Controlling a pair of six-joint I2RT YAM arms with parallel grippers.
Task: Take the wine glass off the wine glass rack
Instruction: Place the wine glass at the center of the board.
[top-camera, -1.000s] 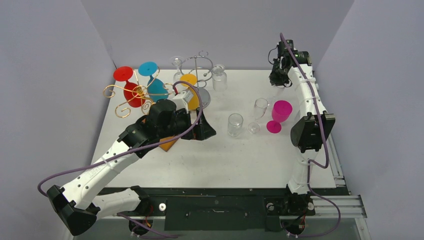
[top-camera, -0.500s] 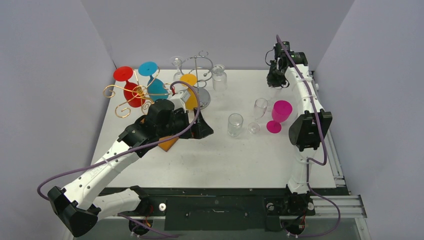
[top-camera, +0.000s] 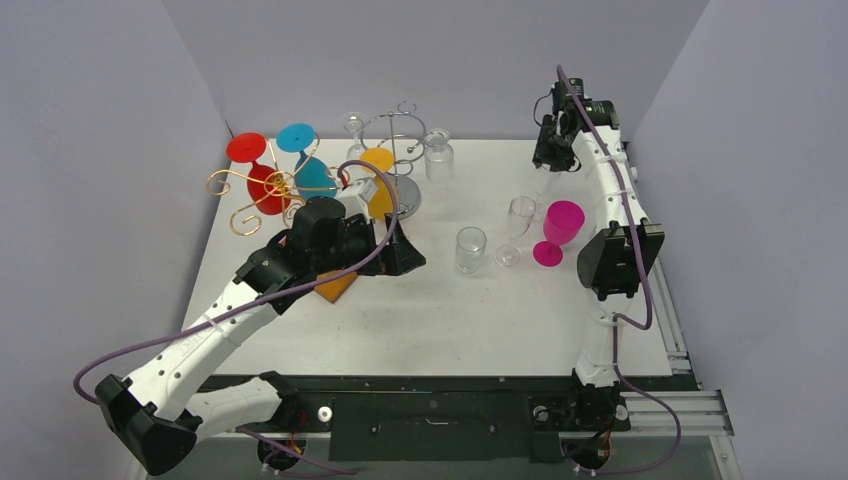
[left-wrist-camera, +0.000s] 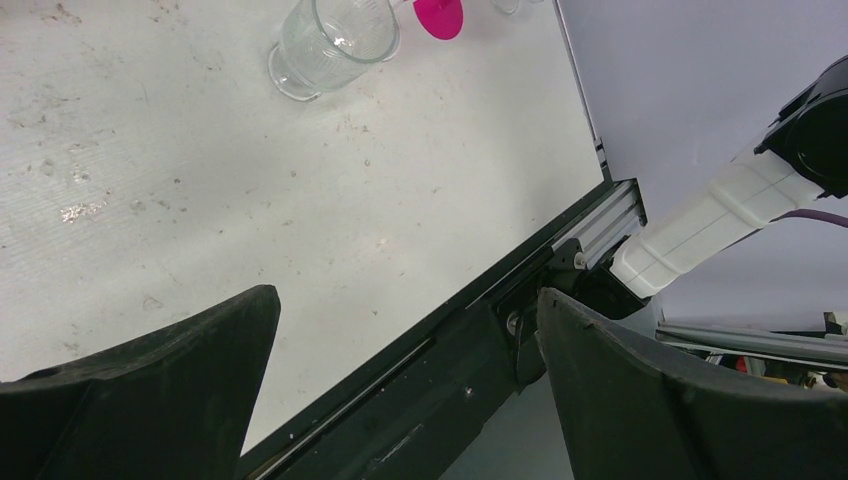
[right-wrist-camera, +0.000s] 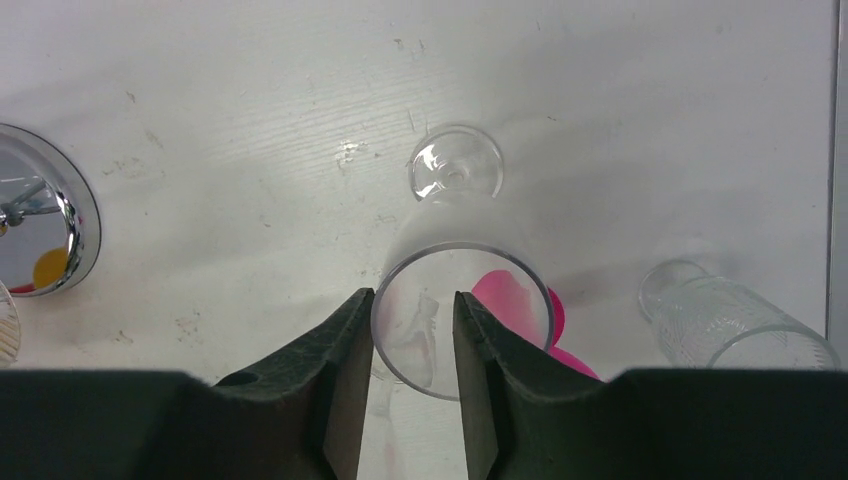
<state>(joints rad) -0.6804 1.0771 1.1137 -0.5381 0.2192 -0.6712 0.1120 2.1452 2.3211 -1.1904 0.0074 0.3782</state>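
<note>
A gold wire rack (top-camera: 262, 192) at the far left holds a red glass (top-camera: 250, 150) and a blue glass (top-camera: 298, 140). A chrome rack (top-camera: 398, 135) beside it holds an orange glass (top-camera: 377, 162) and a clear glass (top-camera: 352, 124). A clear wine glass (top-camera: 519, 214) stands upright on the table next to a pink glass (top-camera: 562, 224). My right gripper (top-camera: 553, 158) hangs high above the table, slightly open and empty. In its wrist view (right-wrist-camera: 412, 298) the clear glass (right-wrist-camera: 455, 250) stands below it. My left gripper (top-camera: 402, 258) is open and empty high over the table; the left wrist view (left-wrist-camera: 405, 300) shows the same.
A clear tumbler (top-camera: 470, 249) stands mid-table and also shows in the left wrist view (left-wrist-camera: 330, 40). A clear jar-like glass (top-camera: 438, 158) stands by the chrome rack. An orange object (top-camera: 336, 286) lies under my left arm. The chrome rack's base (right-wrist-camera: 45, 225) shows left. Grey walls surround the table.
My left gripper has drawn back a little to the left. My right gripper has shifted slightly at the far right. The glasses have not moved.
</note>
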